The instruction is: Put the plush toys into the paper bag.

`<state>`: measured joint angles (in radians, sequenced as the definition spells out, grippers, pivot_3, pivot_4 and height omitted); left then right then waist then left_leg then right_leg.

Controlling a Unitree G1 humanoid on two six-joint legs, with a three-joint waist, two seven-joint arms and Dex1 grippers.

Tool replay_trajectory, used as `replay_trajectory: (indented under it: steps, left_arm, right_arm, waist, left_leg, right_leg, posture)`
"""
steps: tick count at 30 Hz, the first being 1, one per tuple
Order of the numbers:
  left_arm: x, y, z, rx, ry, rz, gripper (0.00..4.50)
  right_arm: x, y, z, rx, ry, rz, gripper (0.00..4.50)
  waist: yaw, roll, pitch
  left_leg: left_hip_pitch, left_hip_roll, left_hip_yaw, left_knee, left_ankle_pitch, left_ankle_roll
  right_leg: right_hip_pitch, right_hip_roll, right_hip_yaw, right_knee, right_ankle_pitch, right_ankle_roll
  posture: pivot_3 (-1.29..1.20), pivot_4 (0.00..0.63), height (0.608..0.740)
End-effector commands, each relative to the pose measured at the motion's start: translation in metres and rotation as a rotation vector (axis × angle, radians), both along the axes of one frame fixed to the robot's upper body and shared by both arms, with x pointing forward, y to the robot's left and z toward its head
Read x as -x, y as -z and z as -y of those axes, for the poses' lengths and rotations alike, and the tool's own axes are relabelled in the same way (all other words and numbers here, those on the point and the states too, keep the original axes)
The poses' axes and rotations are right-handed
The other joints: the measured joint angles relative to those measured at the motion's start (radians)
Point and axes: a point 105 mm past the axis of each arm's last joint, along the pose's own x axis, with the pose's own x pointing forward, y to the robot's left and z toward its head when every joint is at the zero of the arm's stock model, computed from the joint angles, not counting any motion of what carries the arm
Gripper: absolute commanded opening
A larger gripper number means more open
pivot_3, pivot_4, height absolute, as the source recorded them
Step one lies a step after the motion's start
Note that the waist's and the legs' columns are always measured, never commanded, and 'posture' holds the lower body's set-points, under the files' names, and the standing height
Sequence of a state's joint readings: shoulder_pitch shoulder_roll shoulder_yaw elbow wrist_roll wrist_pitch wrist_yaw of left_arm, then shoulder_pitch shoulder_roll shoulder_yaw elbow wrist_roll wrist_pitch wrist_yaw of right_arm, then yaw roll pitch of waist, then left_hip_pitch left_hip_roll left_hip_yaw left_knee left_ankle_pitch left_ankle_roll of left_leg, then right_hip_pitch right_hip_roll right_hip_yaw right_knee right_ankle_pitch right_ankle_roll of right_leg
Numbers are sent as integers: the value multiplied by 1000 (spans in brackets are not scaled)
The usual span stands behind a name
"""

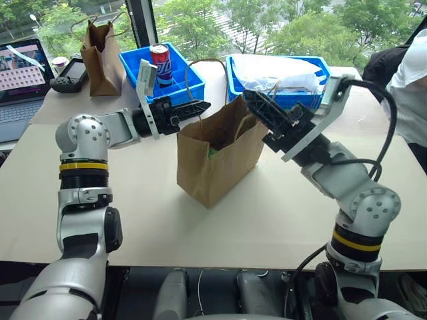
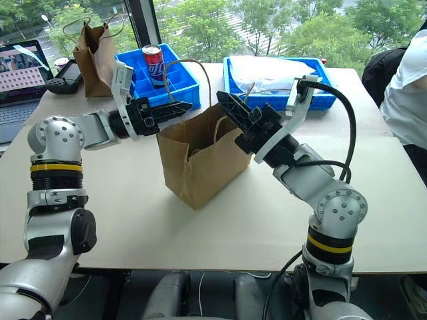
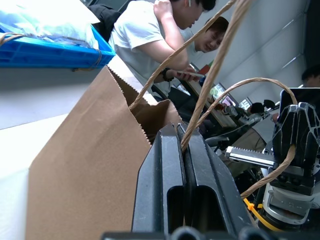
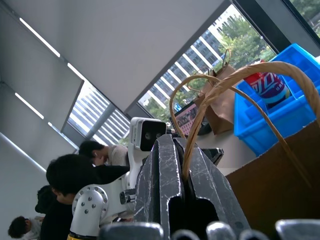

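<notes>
Left gripper (image 1: pixel 200 105): two black fingers pressed together on a twisted paper loop handle (image 3: pixel 215 65), as the left wrist view shows. Right gripper (image 1: pixel 252 99): likewise clamped, pinching the second handle (image 4: pixel 200 120) between its ribbed black fingers. Both grippers stand at the mouth of the paper bag (image 1: pixel 213 160), one on each side, holding the handles up and apart. The bag is light-brown kraft paper, boxy, with a saw-toothed top edge, standing upright on the pale table (image 1: pixel 133 213) between the two arms. A patch of green (image 1: pixel 211 153) shows inside the opening; whether it is a plush toy cannot be confirmed. Beyond the bag: two blue plastic bins, the left bin (image 1: pixel 137 70) holding one drink can (image 1: pixel 160 63), the right bin (image 1: pixel 233 73) holding crumpled clear plastic (image 1: pixel 280 72). One narrower, darker paper bag (image 1: pixel 100 60) stands far left.
</notes>
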<state>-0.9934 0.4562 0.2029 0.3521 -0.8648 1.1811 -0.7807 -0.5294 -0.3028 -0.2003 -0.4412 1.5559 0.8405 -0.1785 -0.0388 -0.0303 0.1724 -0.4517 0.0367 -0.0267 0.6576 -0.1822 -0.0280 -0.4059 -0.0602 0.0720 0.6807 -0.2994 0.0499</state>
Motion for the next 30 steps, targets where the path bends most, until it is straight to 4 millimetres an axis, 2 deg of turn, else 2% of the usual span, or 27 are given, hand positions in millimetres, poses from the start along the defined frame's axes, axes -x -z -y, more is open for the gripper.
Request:
replay_trajectory:
  steps: [1,4,6,7,9,14,16,17,18,20,25,30]
  left_arm:
    - [8,-2,3,-33,24,45,0]
    - [6,3,0,-67,5,47,0]
    - [9,1,-2,-45,28,33,592]
    - [12,-1,-2,-40,45,36,776]
    - [16,-6,-4,-39,60,51,1476]
    - [15,-17,-16,-26,40,74,3241]
    - [16,-25,-29,-26,20,103,3841]
    - [16,-29,-35,-26,7,115,4308]
    - [16,-31,-40,-28,-2,126,4490]
    - [18,-36,-51,-41,-19,151,4500]
    - [18,-39,-77,-97,-89,216,4500]
    - [20,-37,-115,-153,-172,274,4500]
  right_arm:
    - [14,7,-4,68,-48,12,19]
    - [13,11,-2,78,-47,-13,19]
    - [12,9,0,44,-47,-26,0]
    - [11,8,3,33,-41,-28,308]
    - [11,6,6,25,-44,-26,820]
    - [12,-2,12,17,-53,-7,2577]
    - [15,-11,15,4,-70,21,3148]
    - [16,-14,16,-1,-78,30,3603]
    - [17,-17,17,-2,-84,38,3890]
    - [17,-21,20,7,-80,50,4466]
    - [14,-25,42,85,-25,78,4466]
    - [20,-21,81,306,41,88,4466]
  waist:
    - [0,0,0]
    - [-1,0,0]
    - [-3,0,0]
    - [-3,0,0]
    - [-3,0,0]
    - [-2,0,0]
    - [-2,0,0]
    - [-4,0,0]
    - [-5,0,0]
    - [-5,0,0]
    - [1,0,0]
    - [13,0,0]
  left_leg:
    - [0,0,0,0,0,0]
    - [0,0,0,0,0,1]
    - [0,0,0,0,1,1]
    - [0,0,0,0,1,1]
    - [0,0,0,0,1,1]
    - [0,0,0,0,1,1]
    - [0,0,0,0,1,1]
    - [0,0,0,0,1,1]
    - [0,0,0,0,1,1]
    - [0,1,0,0,1,1]
    - [0,0,0,0,1,2]
    - [0,0,1,0,1,2]
  right_leg:
    - [0,0,0,0,0,0]
    - [0,0,0,0,0,0]
    - [0,0,0,0,0,0]
    - [0,0,0,0,0,0]
    - [0,0,0,0,0,0]
    - [0,0,0,0,0,0]
    - [0,0,0,0,0,0]
    - [0,0,0,0,0,0]
    - [0,0,0,0,0,0]
    - [0,1,0,0,0,0]
    - [0,0,0,0,0,0]
    - [1,0,0,-2,0,0]
  posture:
    - [0,150,698]
    - [0,150,698]
    - [0,150,698]
    - [0,150,698]
    - [0,150,698]
    - [0,150,698]
    - [0,150,698]
    - [0,150,698]
    - [0,150,698]
    - [0,150,698]
    - [0,150,698]
    - [0,150,698]
